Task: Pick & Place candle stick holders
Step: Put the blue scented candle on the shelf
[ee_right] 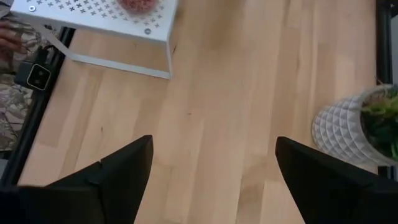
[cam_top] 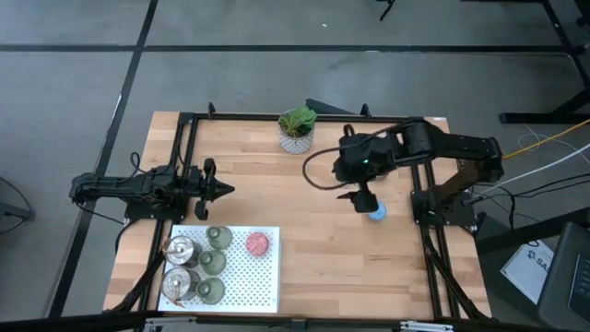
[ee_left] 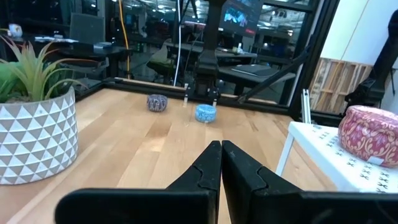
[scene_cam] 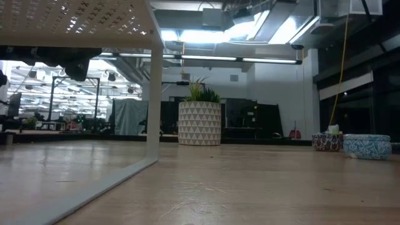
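Note:
Several candle stick holders stand on a white perforated stand [cam_top: 249,286] at the near left: two shiny silver ones [cam_top: 180,249], three olive-grey ones [cam_top: 212,262] and a pink one [cam_top: 258,243]. A blue holder [cam_top: 377,213] rests on the wood at the right, and a speckled purple one [ee_left: 157,102] stands beside it. My right gripper [cam_top: 362,198] hovers open above the table next to the blue holder, pointing down at a slant, with nothing between its fingers [ee_right: 127,171]. My left gripper [cam_top: 221,191] is shut and level at the table's left.
A green plant in a white patterned pot [cam_top: 297,131] stands at the far middle of the table. Black frame rails [cam_top: 189,166] run along the table's left and right sides. Bare wood [cam_top: 313,258] lies between the stand and the blue holder.

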Robot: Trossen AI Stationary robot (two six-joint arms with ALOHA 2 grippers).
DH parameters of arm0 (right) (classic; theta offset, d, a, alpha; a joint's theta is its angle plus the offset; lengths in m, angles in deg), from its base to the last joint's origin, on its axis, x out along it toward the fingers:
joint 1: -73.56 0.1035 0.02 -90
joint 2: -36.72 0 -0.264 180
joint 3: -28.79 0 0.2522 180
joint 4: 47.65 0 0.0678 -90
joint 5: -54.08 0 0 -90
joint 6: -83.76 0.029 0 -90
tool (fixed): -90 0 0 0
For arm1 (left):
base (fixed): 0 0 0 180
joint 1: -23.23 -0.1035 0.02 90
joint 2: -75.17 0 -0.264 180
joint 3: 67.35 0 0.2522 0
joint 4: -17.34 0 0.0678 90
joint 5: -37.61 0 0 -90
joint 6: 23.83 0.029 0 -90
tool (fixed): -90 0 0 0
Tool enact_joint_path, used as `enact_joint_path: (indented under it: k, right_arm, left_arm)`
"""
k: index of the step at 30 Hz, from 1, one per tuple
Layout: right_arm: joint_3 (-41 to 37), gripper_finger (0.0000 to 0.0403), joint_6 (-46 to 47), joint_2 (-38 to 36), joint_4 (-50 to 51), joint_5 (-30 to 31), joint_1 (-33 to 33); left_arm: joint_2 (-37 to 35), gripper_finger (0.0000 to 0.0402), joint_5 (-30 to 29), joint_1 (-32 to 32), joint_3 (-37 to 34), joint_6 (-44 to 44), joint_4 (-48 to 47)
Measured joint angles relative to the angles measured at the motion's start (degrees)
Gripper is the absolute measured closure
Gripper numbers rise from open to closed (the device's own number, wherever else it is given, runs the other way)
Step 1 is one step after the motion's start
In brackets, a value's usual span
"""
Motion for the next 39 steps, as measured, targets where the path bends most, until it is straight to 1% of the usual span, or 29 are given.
enact_joint_path:
  k: [4, 7, 10, 15, 19, 22, 29, 35, 39]
  right_arm:
    - [-3.84, 0.0064, 0.0, -2.88, 0.05, -0.04, -0.74]
    - [-9.11, 0.0064, 0.96, -5.61, -0.25, -0.01, -1.29]
    - [-16.07, 0.0064, 3.68, -8.51, -2.28, 0.04, -1.97]
    - [-30.04, 0.0064, 9.67, -13.47, -6.97, 0.14, -3.32]
    - [-40.09, 0.0064, 14.08, -15.38, -10.28, 0.25, -3.77]
    - [-45.77, 0.0064, 17.28, -15.38, -11.58, 1.57, -3.73]
    - [-56.18, 0.0064, 23.97, -15.19, -13.86, 0.93, -1.87]
    - [-62.24, 0.0064, 27.9, -15.38, -18.96, -2.51, 1.03]
    - [-65.16, 0.0064, 31.51, -15.38, -19.71, -0.01, 2.42]
  left_arm:
    - [0.01, 0.0396, 0.0, 0.0, 0.02, 0.0, 0.12]
    - [0.01, 0.0395, 0.0, 0.0, 0.01, 0.0, 0.13]
    - [0.01, 0.0396, 0.0, 0.0, 0.0, 0.0, 0.13]
    - [0.01, 0.0396, 0.0, 0.0, 0.01, 0.0, 0.11]
    - [0.01, 0.0395, 0.0, 0.0, 0.01, 0.0, 0.11]
    - [0.01, 0.0395, 0.0, 0.0, 0.0, 0.0, 0.11]
    - [-0.01, 0.0395, 0.0, 0.0, 0.0, 0.0, 0.11]
    - [-0.01, 0.0395, 0.0, 0.0, 0.01, 0.0, 0.11]
    - [-0.01, 0.0395, 0.0, 0.0, 0.02, 0.0, 0.11]
